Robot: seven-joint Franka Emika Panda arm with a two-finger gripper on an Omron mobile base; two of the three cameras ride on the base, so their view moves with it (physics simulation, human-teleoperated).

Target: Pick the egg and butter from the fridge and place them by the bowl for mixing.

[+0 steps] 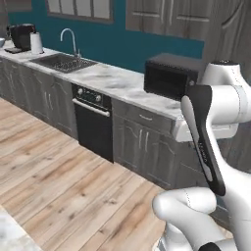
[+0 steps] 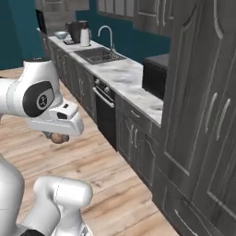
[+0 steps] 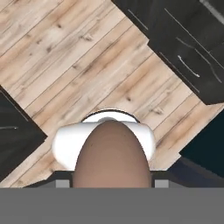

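A brown egg [image 3: 112, 153] sits between the fingers of my gripper [image 3: 112, 177], which is shut on it, and it hides most of the fingertips. From the right base view the egg [image 2: 57, 137] hangs under the white hand, with the gripper [image 2: 54, 136] over the wood floor, well off the counter. The pale blue bowl [image 2: 60, 34] stands at the far end of the counter, beside the coffee machine, and is cut by the frame edge as the bowl [image 1: 1, 42] in the left base view. The butter is out of view, and the fridge shows at the far end of the counter.
A marble counter [image 1: 115, 81] runs along the wall with a sink [image 1: 63, 62], a tap [image 1: 71, 39], a black microwave [image 1: 169, 76] and a coffee machine [image 2: 76, 31]. Below is a black oven [image 1: 93, 120]. Tall dark cabinets [image 2: 203, 106] stand on the right. Open wood floor [image 1: 59, 176] lies in front.
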